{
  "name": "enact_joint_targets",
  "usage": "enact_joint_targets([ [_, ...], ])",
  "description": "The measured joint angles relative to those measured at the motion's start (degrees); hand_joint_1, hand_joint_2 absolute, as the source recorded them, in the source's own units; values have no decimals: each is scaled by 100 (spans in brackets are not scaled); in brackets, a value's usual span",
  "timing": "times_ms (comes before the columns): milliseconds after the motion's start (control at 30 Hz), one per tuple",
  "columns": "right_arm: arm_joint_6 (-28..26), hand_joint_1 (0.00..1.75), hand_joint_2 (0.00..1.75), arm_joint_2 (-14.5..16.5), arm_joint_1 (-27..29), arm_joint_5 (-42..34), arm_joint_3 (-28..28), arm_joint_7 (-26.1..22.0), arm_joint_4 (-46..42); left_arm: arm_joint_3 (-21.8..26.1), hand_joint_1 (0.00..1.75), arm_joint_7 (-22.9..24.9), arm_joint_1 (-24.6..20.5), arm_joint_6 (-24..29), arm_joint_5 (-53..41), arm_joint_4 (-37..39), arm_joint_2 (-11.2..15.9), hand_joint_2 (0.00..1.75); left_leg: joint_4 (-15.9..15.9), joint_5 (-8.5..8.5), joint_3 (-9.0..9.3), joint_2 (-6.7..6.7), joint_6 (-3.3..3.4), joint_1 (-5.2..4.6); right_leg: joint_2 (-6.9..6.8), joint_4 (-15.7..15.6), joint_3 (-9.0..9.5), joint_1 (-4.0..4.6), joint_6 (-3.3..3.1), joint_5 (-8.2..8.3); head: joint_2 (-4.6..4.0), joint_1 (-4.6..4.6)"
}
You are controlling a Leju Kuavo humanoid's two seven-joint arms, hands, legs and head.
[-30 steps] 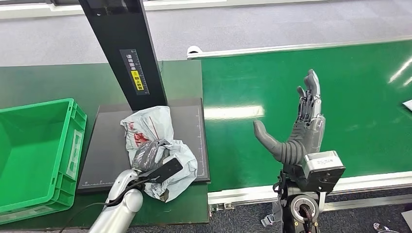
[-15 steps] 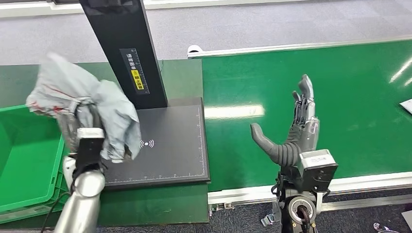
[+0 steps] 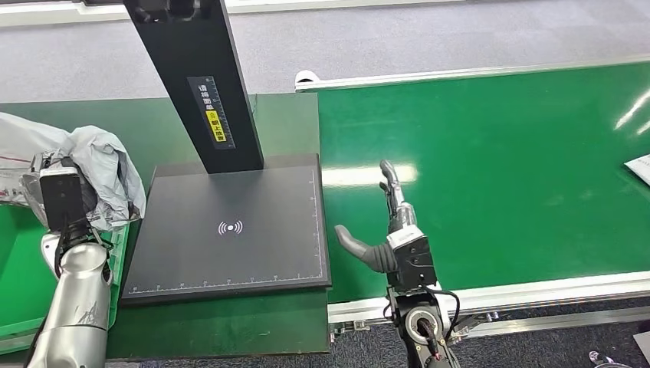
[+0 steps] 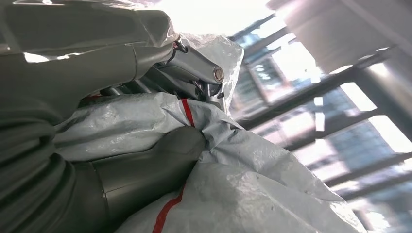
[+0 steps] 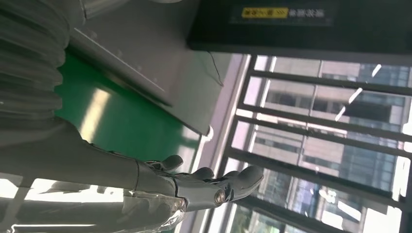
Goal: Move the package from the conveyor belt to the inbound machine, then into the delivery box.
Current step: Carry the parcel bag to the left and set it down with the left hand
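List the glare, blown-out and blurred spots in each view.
Head view: ceiling lights streak white glare across the green conveyor belt. Left wrist view: the sky above the package is blown out, and the background beams are soft. Right wrist view: windows bright, the right hand sharp.

Even overhead light filled the head view, with white glare streaks on the belt (image 3: 490,176) at 3 o'clock, while both wrist views were backlit by blown-out, blurred windows.

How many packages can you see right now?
1 for sure: a crumpled grey plastic mailer bag with red markings, gripped by the left hand above the green plastic crate. A white corner at the belt's right edge might be another.
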Motion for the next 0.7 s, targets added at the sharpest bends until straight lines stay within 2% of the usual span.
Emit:
enact_joint_targets([
  [167,39,0,175,0,-1,-98,183,-4,434,251,175,258,-505,155,-74,1249,344,175,0,1,0,-1,-2,6,-1,1,1,6,-1,0,0,0],
  [267,32,0,175,0,-8,-110,238,-4,586,319,175,313,-778,188,-124,1746,469,175,0,2,3,0,-2,5,-1,1,7,5,-2,1,0,0],
  [467,19,0,175,0,-10,-101,270,11,741,456,173,362,-1061,205,20,2272,578,175,-1,2,9,0,-2,5,0,1,10,4,-3,2,0,-1],
  [700,23,0,175,0,-16,-72,270,38,847,838,168,35,-1213,216,338,2581,662,175,-2,2,17,1,-3,5,1,4,14,5,-4,2,0,0],
])
